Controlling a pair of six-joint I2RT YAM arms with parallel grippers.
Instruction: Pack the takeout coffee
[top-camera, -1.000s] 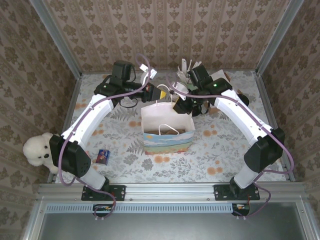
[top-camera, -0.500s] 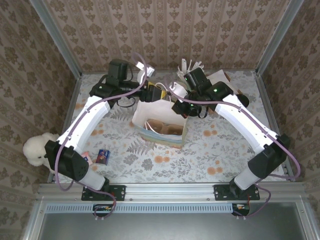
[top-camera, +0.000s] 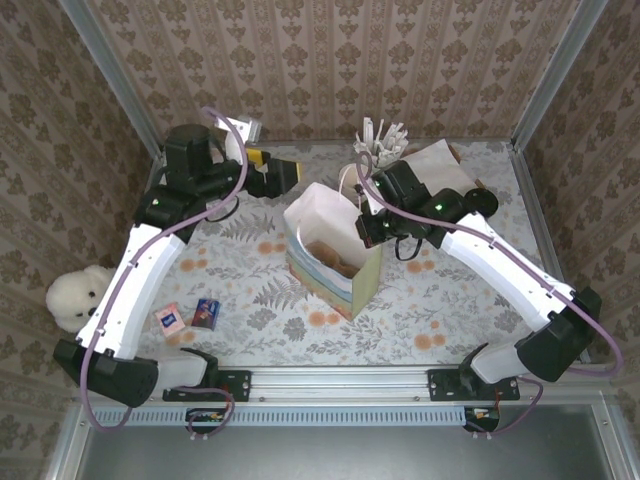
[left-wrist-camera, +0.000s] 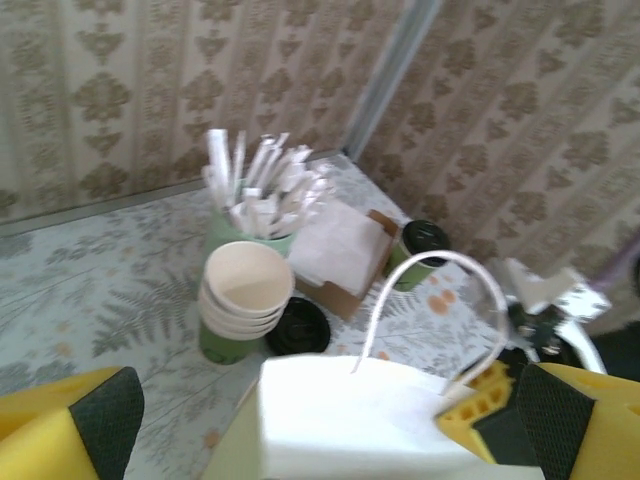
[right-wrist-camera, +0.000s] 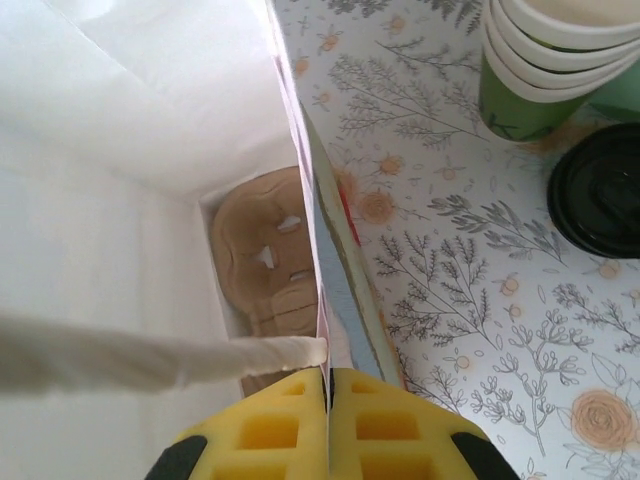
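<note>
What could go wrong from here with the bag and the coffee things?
1. The right gripper pinches only one wall of the leaning paper bag; a pull could tip or tear it.
2. The carrier tray sits deep in the narrow bag, and the cup stack stands outside. Lowering a cup past the handle could snag it or collapse the opening.
</note>
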